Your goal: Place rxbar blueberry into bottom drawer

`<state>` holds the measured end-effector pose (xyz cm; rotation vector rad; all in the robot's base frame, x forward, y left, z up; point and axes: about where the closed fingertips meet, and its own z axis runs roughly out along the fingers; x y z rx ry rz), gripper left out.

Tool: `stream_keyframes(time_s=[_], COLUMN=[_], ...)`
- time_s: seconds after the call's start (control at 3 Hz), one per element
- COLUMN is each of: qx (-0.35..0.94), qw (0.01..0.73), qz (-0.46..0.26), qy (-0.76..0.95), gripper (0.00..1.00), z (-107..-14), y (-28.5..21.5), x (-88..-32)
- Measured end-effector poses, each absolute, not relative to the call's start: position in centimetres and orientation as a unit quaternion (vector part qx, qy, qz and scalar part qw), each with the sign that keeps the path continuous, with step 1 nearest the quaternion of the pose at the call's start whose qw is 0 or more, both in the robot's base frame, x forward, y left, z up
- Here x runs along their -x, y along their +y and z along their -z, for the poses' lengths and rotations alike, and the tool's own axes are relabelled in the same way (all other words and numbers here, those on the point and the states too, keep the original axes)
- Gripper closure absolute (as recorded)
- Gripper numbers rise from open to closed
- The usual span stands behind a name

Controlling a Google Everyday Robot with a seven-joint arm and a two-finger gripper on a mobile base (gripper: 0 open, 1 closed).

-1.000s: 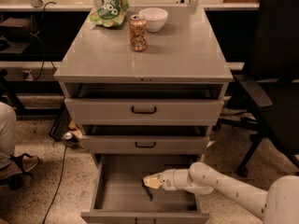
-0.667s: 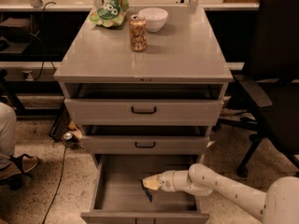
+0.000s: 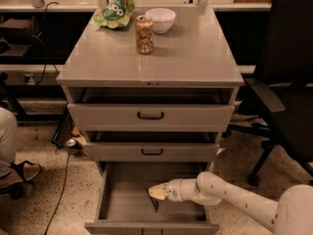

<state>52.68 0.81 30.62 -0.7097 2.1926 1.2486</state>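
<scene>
The bottom drawer [image 3: 122, 199] is pulled out, showing its flat grey floor. My gripper [image 3: 155, 193] reaches into it from the right, low over the floor near the middle. A thin dark piece, the rxbar blueberry [image 3: 154, 203], extends from the pale fingertips down to the drawer floor. The fingers are opening at its upper end. Most of the bar shows below the fingers.
The two upper drawers [image 3: 150, 115] stand slightly ajar. On the cabinet top are a green chip bag [image 3: 115, 10], a tan soda can [image 3: 144, 34] and a white bowl [image 3: 160, 19]. A black office chair [image 3: 286, 87] stands to the right. A person's foot [image 3: 19, 173] is at left.
The gripper has edged very slightly left inside the bottom drawer. The dark bar stays at its fingertips. Nothing else has moved.
</scene>
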Motion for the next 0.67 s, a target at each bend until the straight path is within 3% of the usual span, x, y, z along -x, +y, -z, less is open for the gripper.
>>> stream_keyframes(time_s=[0.33,0.67], qx=[0.263,0.263], qw=[0.256,0.256], qz=[-0.462,-0.462], qy=[0.807,0.807], gripper=[0.02,0.0], z=[-30.57,-30.56], y=[1.1,1.18], x=[-52.56,-52.52])
